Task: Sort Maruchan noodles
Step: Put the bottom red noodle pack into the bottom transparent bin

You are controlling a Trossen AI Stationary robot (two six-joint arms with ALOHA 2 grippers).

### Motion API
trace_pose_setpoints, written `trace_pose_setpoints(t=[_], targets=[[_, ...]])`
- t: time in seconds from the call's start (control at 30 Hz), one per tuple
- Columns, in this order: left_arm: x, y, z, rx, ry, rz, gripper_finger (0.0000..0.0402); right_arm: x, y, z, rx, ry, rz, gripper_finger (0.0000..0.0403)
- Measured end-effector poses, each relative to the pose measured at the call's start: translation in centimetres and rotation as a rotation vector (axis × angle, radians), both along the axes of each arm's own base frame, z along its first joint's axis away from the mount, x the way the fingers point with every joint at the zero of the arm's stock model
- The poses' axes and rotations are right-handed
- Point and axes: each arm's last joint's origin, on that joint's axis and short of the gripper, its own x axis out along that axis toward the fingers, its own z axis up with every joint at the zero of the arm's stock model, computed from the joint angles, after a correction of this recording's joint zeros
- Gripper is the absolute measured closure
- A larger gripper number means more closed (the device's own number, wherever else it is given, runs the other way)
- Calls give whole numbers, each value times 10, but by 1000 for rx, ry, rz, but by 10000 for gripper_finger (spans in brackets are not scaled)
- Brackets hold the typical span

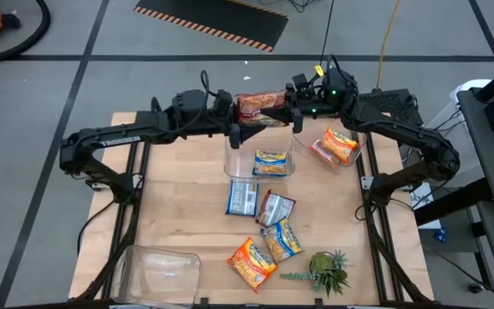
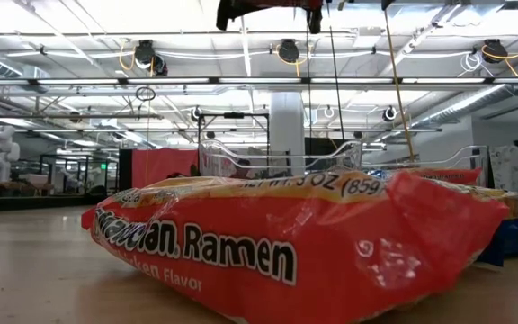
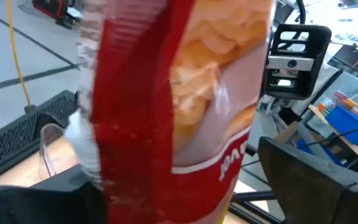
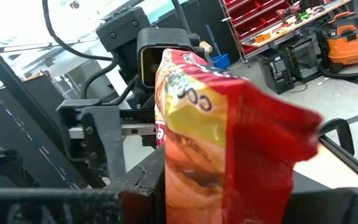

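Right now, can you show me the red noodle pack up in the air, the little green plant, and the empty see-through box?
red noodle pack (image 1: 256, 105), high view, middle of its wrapper.
green plant (image 1: 328, 270), high view, its spiky top.
empty box (image 1: 163, 256), high view, its far rim.

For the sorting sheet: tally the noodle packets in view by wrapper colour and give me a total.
orange packets: 2
blue packets: 3
red packets: 2
Total: 7 visible; any packets stacked under another cannot be told.
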Motion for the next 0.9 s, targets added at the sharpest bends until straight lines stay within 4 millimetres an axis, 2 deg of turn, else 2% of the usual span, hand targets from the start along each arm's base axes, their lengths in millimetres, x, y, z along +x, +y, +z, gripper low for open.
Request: trace_pose_setpoints(t=[0.37,0.53,0.67,0.9], targets=[[-3,15,0,3,0,41,206,-4,-8,0,-21,-3,-29,272],[-5,20,0,0,-5,-12,267,-5,-9,1,-23,-4,-30,271],[-7,23,-1,6,0,-26,271,-5,-9,0,-21,-1,-43,251],[-9,29,-3,1,26,-59,262,-5,-11,-1,3,6,-80,188]])
